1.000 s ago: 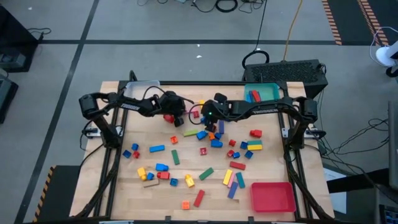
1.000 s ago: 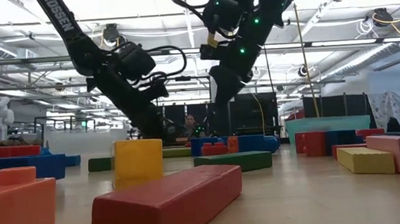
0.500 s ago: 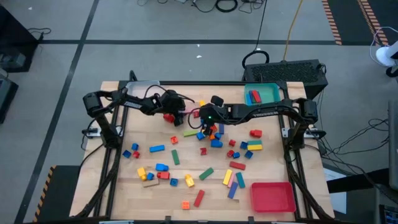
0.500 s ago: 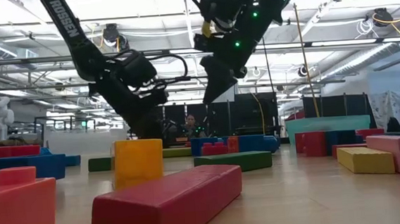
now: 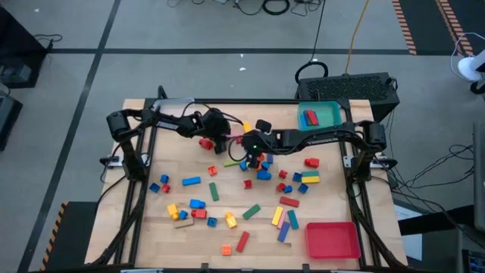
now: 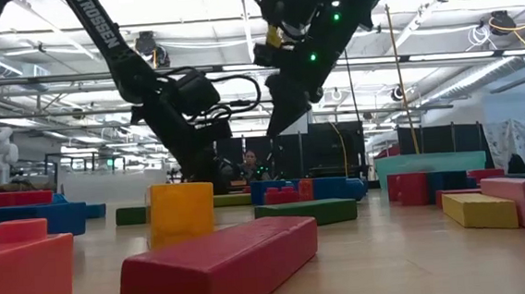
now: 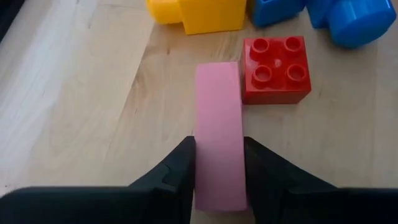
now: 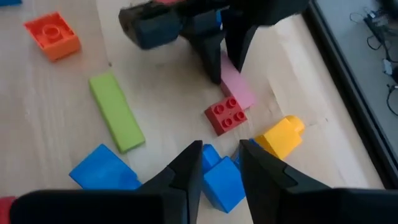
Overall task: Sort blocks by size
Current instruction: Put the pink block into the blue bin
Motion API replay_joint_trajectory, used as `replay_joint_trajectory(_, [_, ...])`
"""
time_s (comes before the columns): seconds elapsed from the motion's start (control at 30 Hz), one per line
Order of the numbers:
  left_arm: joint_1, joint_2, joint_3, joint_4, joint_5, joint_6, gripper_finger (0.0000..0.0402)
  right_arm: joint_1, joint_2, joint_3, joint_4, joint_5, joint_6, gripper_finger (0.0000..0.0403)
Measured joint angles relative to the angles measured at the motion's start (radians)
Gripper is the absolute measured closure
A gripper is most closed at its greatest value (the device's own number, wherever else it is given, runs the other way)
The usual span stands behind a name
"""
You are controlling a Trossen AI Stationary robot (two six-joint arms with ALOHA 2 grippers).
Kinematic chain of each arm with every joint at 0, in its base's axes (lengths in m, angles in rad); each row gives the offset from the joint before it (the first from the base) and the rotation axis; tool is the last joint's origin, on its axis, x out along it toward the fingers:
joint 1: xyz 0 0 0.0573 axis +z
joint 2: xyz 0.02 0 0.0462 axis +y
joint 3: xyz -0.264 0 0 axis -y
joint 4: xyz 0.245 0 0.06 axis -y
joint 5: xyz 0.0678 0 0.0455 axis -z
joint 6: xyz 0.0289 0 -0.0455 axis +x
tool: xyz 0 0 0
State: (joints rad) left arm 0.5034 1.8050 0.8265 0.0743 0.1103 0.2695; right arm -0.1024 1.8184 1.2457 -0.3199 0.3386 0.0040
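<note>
Pink bar [image 7: 218, 134] is hard, light plastic; your left gripper [image 7: 218, 163] squeezes its long sides, so lift gently.

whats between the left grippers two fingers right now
A long pink block sits between the left gripper fingers, both pressed against its sides; the left wrist view shows it, with a red square brick alongside.

Robotics lab or industrial test hall. Wooden table [image 5: 227, 178] on metal frame, standing on grey concrete floor [image 5: 189, 61] with taped hazard stripes [image 5: 405, 26]; loose cables [image 5: 273, 7]; high ceiling with strip lights [image 6: 475, 12], dark partitions [image 6: 447, 139] behind table.
</note>
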Motion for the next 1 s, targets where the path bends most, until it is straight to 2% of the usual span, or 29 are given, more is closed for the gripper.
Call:
replay_joint_trajectory(0.2, [0.0,-0.04,-0.004,-0.067,0.007,-0.022,0.0293,0.01,0.069,-0.001,0.012,0.001,-0.074,0.0314])
replay_joint_trajectory(0.3, [0.0,-0.08,-0.004,-0.111,0.029,-0.028,0.0293,0.022,0.1,-0.001,0.046,0.035,-0.105,0.0314])
replay_joint_trajectory(0.47, [-0.001,-0.13,-0.004,-0.132,0.151,-0.09,0.0293,0.048,0.147,-0.001,0.155,0.115,-0.255,0.0314])
replay_joint_trajectory(0.67, [-0.001,-0.156,-0.003,-0.14,0.289,-0.165,0.0293,0.087,0.161,-0.001,0.256,0.283,-0.446,0.0312])
replay_joint_trajectory(0.83, [-0.001,-0.158,-0.003,-0.138,0.312,-0.212,0.0293,0.099,0.161,-0.001,0.271,0.281,-0.533,0.0292])
replay_joint_trajectory(1.0, [0.0,-0.158,-0.003,-0.136,0.343,-0.249,0.0293,0.105,0.161,-0.001,0.285,0.228,-0.601,0.0251])
